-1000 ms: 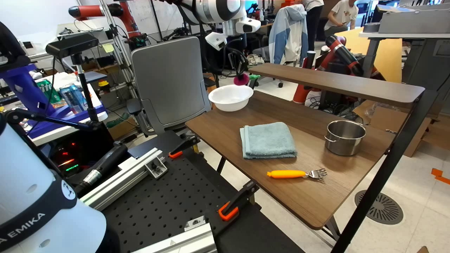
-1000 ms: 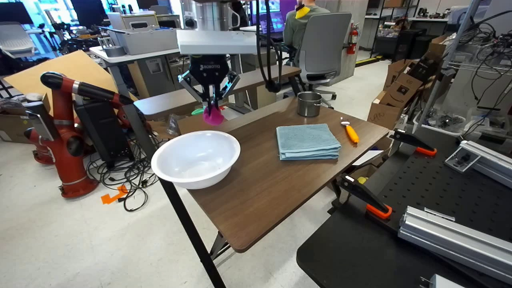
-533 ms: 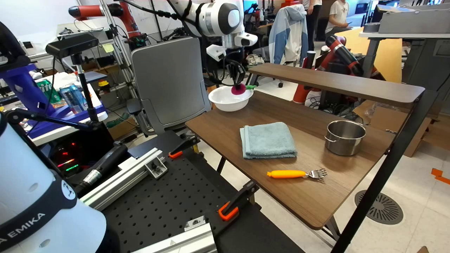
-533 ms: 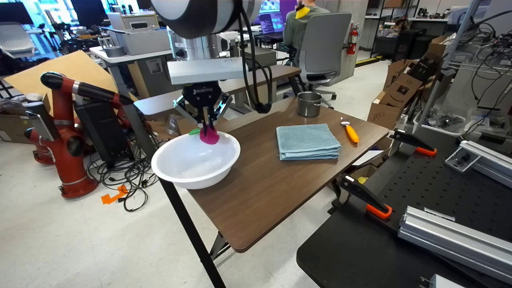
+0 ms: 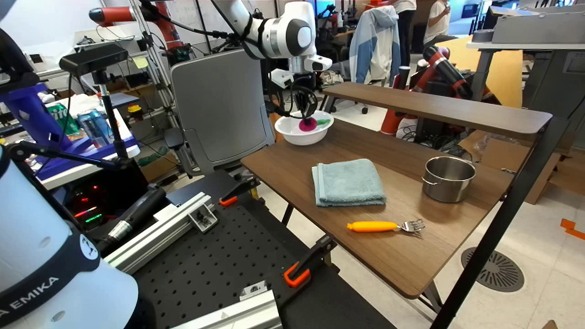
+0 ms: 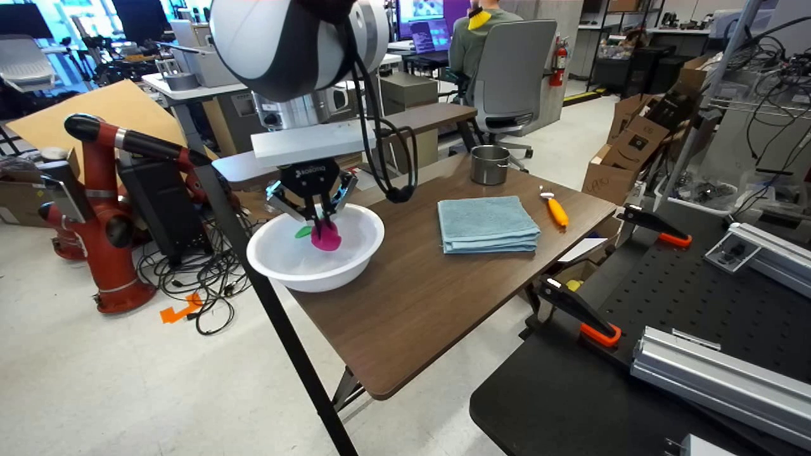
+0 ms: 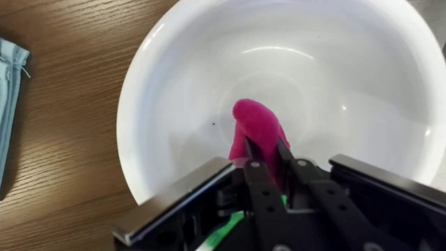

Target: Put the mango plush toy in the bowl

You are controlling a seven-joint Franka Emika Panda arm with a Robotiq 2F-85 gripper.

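The mango plush toy [image 6: 327, 238] is pink with a green part. My gripper [image 6: 324, 225] is shut on it, pointing down, and the toy is inside the rim of the wide white bowl [image 6: 317, 280]. In an exterior view the toy [image 5: 308, 124] shows against the inside of the bowl [image 5: 301, 139]. In the wrist view the pink toy [image 7: 259, 122] sits between the two fingertips of the gripper [image 7: 263, 141], over the middle of the bowl [image 7: 167, 101]. Part of its green shows behind the fingers. I cannot tell whether the toy touches the bowl's bottom.
The bowl stands at a corner of the brown table [image 6: 405, 329]. A folded blue towel [image 5: 349, 183], a fork with an orange handle [image 5: 374, 226] and a steel pot [image 5: 450, 180] are on the table. A raised wooden shelf [image 5: 434, 109] runs along one side.
My gripper has come down with the toy, from above the bowl to inside its rim. The bowl has shifted slightly within the last half second.
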